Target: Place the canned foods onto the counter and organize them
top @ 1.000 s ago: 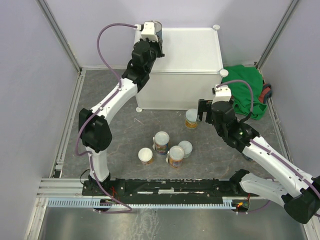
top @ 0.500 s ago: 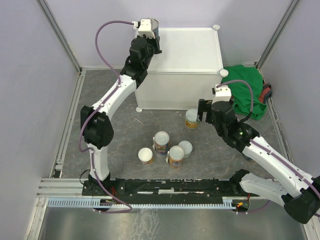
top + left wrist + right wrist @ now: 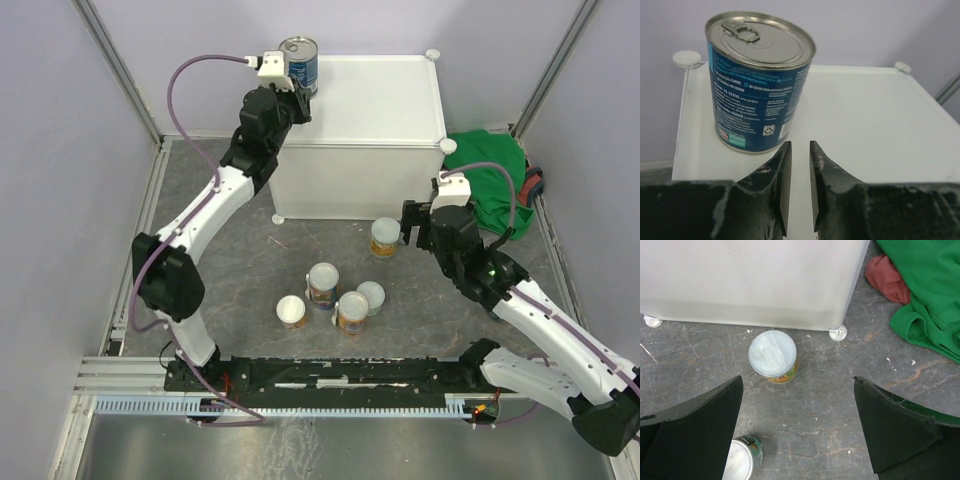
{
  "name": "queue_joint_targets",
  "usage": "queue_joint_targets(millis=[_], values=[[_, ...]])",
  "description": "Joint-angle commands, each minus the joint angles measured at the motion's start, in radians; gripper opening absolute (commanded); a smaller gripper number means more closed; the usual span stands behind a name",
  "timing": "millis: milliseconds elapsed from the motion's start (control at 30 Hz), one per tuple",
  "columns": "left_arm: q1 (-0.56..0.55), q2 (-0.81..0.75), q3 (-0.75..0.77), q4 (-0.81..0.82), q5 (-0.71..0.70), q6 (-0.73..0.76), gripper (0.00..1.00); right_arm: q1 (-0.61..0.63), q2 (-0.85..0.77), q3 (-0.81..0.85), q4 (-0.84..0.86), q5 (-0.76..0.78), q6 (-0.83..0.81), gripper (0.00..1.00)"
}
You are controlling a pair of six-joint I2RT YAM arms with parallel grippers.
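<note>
A dark blue can (image 3: 299, 60) (image 3: 759, 82) with a silver pull-tab top stands upright at the back left corner of the white counter (image 3: 385, 105) (image 3: 870, 115). My left gripper (image 3: 291, 84) (image 3: 799, 145) sits just in front of it, jaws parted by a narrow gap with nothing between them. My right gripper (image 3: 414, 224) (image 3: 798, 382) hangs wide open over the floor. Ahead of it, beside the counter's (image 3: 750, 285) foot, is a yellow-labelled can (image 3: 384, 237) (image 3: 773, 356) with a pale lid. Several more cans (image 3: 323, 284) cluster on the floor.
A green cloth (image 3: 494, 186) (image 3: 932, 295) with a red piece (image 3: 886, 276) lies right of the counter. A green-labelled can (image 3: 742, 461) stands by my right gripper's left finger. Purple walls and metal rails enclose the floor.
My left arm has drawn back to the left off the blue can, which now shows whole on the counter corner. Its jaws have parted a little. The right arm shifted slightly right.
</note>
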Motion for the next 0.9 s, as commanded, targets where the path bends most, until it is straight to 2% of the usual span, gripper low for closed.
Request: queue_joint_targets(millis=[0,167,267,400,567,700,867], values=[[-0.051,-0.175,-0.061,0.038,0.003,-0.023,0.31,0.002,-0.052,0.050,-0.053,0.015,0.017,1.00],[-0.119,-0.258,-0.138,0.006,-0.042,-0.003,0.39,0.003,-0.069,0.052,-0.136,0.076,0.059,1.00],[-0.166,-0.298,-0.183,-0.005,-0.057,0.004,0.43,0.002,-0.050,0.067,-0.221,0.175,0.135,0.99],[-0.234,-0.341,-0.252,-0.010,-0.059,0.002,0.47,0.001,0.014,0.110,-0.399,0.405,0.338,0.99],[-0.295,-0.380,-0.352,-0.010,0.000,-0.035,0.51,-0.001,0.061,0.139,-0.617,0.560,0.668,0.99],[-0.331,-0.417,-0.422,-0.010,0.023,-0.069,0.53,-0.038,0.083,0.155,-0.772,0.600,0.873,0.99],[-0.379,-0.462,-0.482,-0.008,0.034,-0.096,0.55,-0.171,0.124,0.166,-0.874,0.543,0.980,0.99]])
